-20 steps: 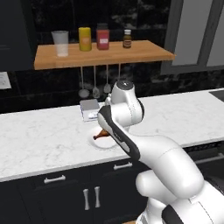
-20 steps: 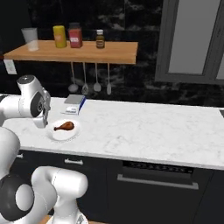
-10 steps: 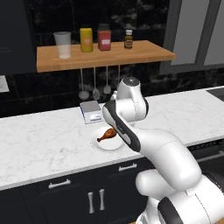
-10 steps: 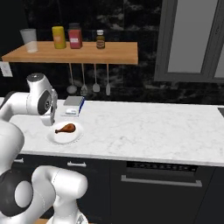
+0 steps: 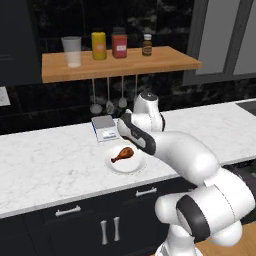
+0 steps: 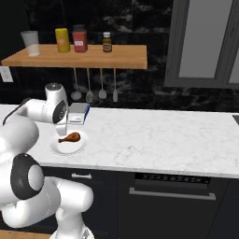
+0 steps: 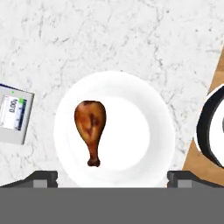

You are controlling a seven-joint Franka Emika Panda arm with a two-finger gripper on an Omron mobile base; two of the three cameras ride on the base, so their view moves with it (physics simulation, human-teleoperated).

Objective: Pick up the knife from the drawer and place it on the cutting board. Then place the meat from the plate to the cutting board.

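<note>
One piece of meat (image 7: 90,128), drumstick-shaped, is seen lying on the single white plate (image 7: 144,131) on the marble counter (image 5: 45,167). One small scale (image 5: 105,128) stands just behind. The gripper (image 7: 112,177) is held above the plate, fingers spread wide and empty.

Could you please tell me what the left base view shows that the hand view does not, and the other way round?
Left base view: the wooden wall shelf with its cup and jars, the hanging utensils, the dark cabinets, and the arm.

Hand view: the digits on the scale's display and the fingertips standing wide apart.

Both: the drumstick-shaped meat lying on the white plate, the scale beside it, and the marble counter.
</note>
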